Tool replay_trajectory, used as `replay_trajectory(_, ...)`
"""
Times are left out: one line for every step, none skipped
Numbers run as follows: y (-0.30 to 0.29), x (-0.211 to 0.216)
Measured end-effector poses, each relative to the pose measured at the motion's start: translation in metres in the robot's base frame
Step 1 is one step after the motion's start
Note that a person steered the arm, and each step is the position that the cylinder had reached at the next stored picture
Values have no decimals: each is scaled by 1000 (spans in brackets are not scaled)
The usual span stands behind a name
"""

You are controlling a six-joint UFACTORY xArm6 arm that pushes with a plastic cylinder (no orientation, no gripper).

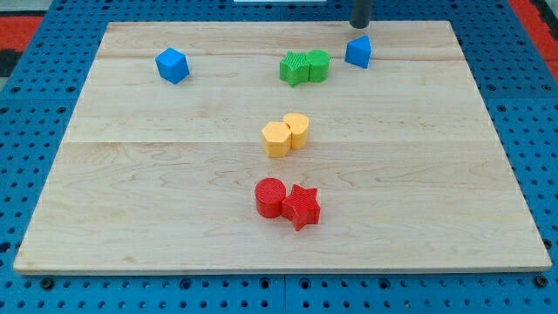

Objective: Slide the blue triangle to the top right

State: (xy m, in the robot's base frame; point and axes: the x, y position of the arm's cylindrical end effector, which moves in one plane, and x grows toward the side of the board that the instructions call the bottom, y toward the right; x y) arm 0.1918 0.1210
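Observation:
The blue triangle (357,51) lies near the view's top edge of the wooden board (157,209), right of centre. My tip (359,25) is just above it in the view, very close to its top side; I cannot tell if they touch. A blue cube (172,65) sits at the upper left.
A green star (295,68) and a green cylinder (318,65) touch each other just left of the blue triangle. A yellow hexagon (276,139) and a yellow heart (297,129) sit mid-board. A red cylinder (270,197) and a red star (302,206) lie below them.

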Motion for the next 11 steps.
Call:
replay_trajectory(-37,3)
replay_trajectory(-65,44)
replay_trajectory(-65,108)
replay_trajectory(-64,116)
replay_trajectory(-47,92)
replay_trajectory(-21,80)
replay_trajectory(-1,80)
replay_trajectory(13,72)
replay_trajectory(18,66)
replay_trajectory(16,119)
replay_trajectory(13,176)
